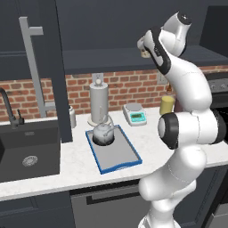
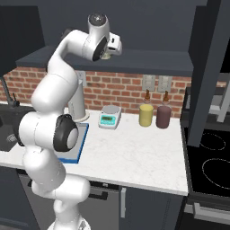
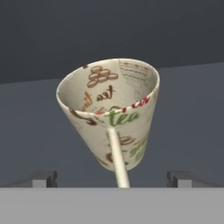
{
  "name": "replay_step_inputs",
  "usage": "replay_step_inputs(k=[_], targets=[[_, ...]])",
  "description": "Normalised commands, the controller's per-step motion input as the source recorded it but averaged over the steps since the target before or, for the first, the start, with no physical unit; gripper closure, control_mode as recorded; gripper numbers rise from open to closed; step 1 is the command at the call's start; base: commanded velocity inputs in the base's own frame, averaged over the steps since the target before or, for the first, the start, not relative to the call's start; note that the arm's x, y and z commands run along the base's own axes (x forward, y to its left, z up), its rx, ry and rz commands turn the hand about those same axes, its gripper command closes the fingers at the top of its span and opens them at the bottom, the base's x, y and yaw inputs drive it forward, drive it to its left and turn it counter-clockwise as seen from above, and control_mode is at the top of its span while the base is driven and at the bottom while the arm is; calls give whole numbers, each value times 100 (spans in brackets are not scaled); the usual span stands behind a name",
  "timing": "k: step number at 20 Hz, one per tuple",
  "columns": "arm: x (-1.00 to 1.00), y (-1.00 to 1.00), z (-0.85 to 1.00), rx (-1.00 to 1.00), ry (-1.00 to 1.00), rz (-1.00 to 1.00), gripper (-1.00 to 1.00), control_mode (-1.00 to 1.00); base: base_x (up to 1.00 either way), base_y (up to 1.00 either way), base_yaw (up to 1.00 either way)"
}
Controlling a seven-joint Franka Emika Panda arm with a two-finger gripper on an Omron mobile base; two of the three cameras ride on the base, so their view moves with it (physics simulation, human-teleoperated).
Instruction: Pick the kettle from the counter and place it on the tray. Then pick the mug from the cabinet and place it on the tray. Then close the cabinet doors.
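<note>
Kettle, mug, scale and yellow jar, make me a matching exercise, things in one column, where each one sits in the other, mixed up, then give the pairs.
Things:
1. squat grey metal kettle
2. cream printed ceramic mug
3. small white scale
4. yellow cylindrical jar

Places:
A. on the white marble counter, next to a dark red jar
B. on the cabinet shelf, between the open gripper's fingertips
C. on the blue-rimmed grey tray
D. on the counter by the brick wall, right of the paper-towel roll

Pairs: 1-C, 2-B, 3-D, 4-A
</note>
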Motion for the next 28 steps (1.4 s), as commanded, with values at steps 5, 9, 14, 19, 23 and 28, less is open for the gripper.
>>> replay_step_inputs(k=[5, 9, 14, 19, 23, 28], targets=[[13, 0, 0, 1, 0, 0, -100, -100, 0, 0, 0], [4, 0, 0, 0, 0, 0, -100, -100, 0, 0, 0], [0, 0, 0, 0, 0, 0, 100, -100, 0, 0, 0], [0, -1, 0, 0, 0, 0, 100, -100, 0, 0, 0], [0, -4, 0, 0, 0, 0, 100, -100, 0, 0, 0], [0, 0, -2, 0, 0, 0, 100, -100, 0, 0, 0]])
